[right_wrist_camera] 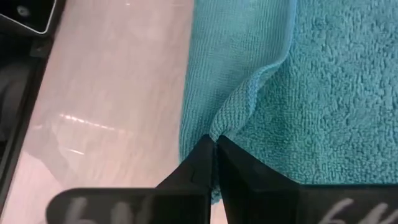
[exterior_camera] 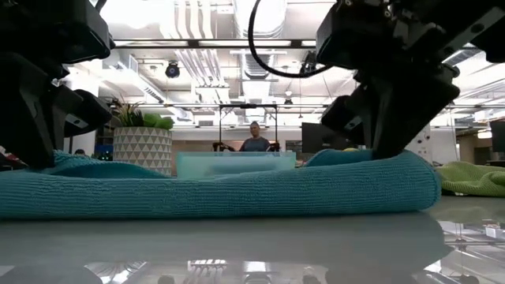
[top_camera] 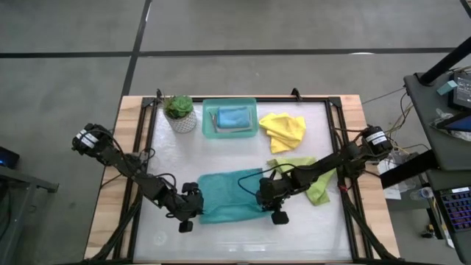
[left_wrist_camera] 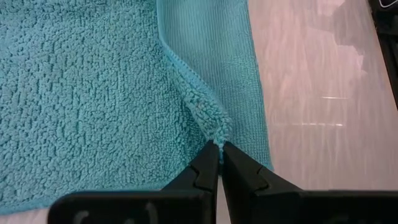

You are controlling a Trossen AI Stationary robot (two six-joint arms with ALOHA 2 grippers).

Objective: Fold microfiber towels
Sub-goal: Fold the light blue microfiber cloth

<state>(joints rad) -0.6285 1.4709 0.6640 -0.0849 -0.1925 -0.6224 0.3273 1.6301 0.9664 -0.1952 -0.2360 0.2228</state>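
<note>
A teal-blue microfiber towel (top_camera: pixel 228 195) lies spread on the white table top (top_camera: pixel 309 235), near its front. My left gripper (top_camera: pixel 197 211) is shut at the towel's left end and my right gripper (top_camera: pixel 261 200) is shut at its right end. In both wrist views a smoother upper layer (left_wrist_camera: pixel 81 93) lies over a fluffy lower layer (left_wrist_camera: pixel 230 62). A yellow towel (top_camera: pixel 283 129) and a lime green towel (top_camera: pixel 315 184) lie crumpled to the right. Another blue towel (top_camera: pixel 233 117) lies folded in the teal tray (top_camera: pixel 208 125). My left gripper pinches the hemmed edge of the upper layer (left_wrist_camera: pixel 214 127) between its two fingertips, where it bunches into a small peak. The fingers slant down from the table's left. The rest of the towel lies on the table. My right gripper pinches the upper layer's hemmed edge (right_wrist_camera: pixel 231 115) at its fingertips, the cloth gathered into a ridge. The fingers slant down from the table's right. In the low view this end (exterior_camera: pixel 371 162) rises slightly toward the gripper, and the rest lies flat.
A potted plant (top_camera: pixel 179 112) stands at the far left beside the tray. A black frame (top_camera: pixel 346 147) runs round the white top. Bare table shows in front of the towel (top_camera: pixel 235 239). A person (exterior_camera: pixel 255 140) sits in the room behind.
</note>
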